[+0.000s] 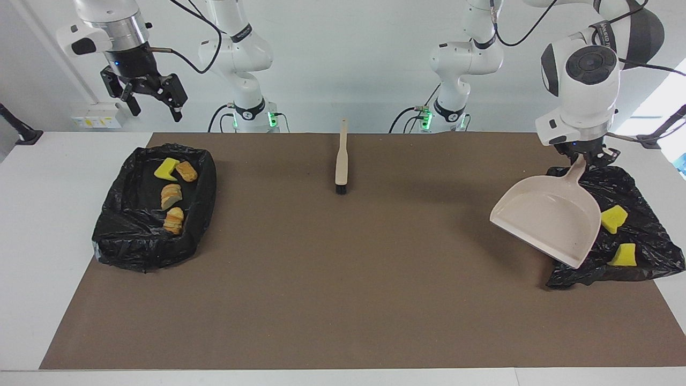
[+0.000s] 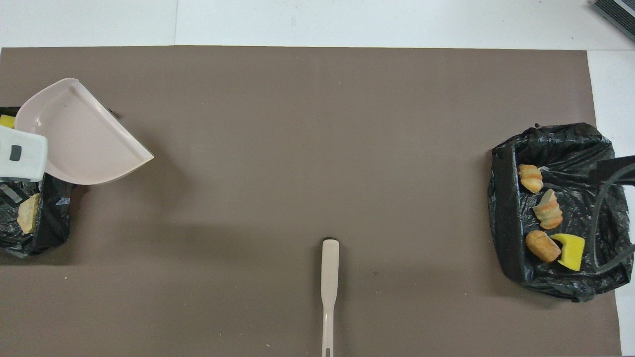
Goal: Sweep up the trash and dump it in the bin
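L fingers grasp dustpan handle; R fingers spread, empty (no legible labels).

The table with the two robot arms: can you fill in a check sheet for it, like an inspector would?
Surface: brown mat on a white table; no loose trash seen on it.
Job's things: trash in the black-lined bin at the right arm's end; more trash in the other bin at the left arm's end.
Clutter: brush lying on the mat between the bins.
Grippers: left gripper shut on the dustpan handle, over its bin's edge; right gripper open, raised above its bin.
Cables: black cables along both arms.
Surroundings: white wall, wall socket.
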You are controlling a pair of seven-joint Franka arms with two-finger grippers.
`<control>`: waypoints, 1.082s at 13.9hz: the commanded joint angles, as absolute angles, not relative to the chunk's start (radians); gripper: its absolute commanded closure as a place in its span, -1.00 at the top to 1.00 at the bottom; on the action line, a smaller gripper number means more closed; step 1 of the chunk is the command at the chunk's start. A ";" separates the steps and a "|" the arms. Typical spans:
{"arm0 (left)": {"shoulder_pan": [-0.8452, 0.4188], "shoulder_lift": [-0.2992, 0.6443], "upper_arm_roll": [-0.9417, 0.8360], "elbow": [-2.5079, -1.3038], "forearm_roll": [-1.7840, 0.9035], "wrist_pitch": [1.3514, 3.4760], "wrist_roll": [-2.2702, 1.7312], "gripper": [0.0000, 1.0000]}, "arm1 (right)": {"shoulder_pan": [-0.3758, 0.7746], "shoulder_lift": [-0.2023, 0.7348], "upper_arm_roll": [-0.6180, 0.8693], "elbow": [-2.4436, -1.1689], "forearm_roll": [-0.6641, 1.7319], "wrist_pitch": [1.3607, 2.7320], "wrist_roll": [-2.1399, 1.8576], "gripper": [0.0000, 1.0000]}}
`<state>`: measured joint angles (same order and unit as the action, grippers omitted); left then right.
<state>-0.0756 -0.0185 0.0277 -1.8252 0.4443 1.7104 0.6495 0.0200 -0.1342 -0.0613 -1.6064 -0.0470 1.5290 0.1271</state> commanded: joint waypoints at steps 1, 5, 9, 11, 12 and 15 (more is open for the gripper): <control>-0.110 -0.051 0.040 -1.838 0.315 1.678 0.490 -1.00 | 0.014 -0.144 -0.072 -1.617 -0.002 1.511 0.091 1.00; -0.159 -0.055 0.040 -1.838 0.145 1.674 0.226 -1.00 | 0.021 -0.164 -0.067 -1.646 0.006 1.516 0.094 1.00; -0.271 -0.055 0.041 -1.835 0.017 1.716 -0.105 -1.00 | 0.020 -0.163 -0.068 -1.649 -0.003 1.540 0.089 1.00; -0.337 -0.042 0.041 -1.832 -0.004 1.738 -0.197 -1.00 | 0.020 -0.163 -0.067 -1.658 -0.002 1.539 0.089 1.00; -0.388 -0.034 0.041 -1.833 -0.008 1.758 -0.254 -1.00 | 0.021 -0.164 -0.067 -1.661 -0.002 1.540 0.090 1.00; -0.492 -0.003 0.040 -1.833 -0.011 1.825 -0.368 -1.00 | 0.020 -0.164 -0.067 -1.661 -0.002 1.540 0.091 1.00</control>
<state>-0.4274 -0.0133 0.0215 -1.8273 0.0024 1.7765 -0.3100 0.0223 -0.1372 -0.0632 -1.6280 -0.0169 1.5221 0.1264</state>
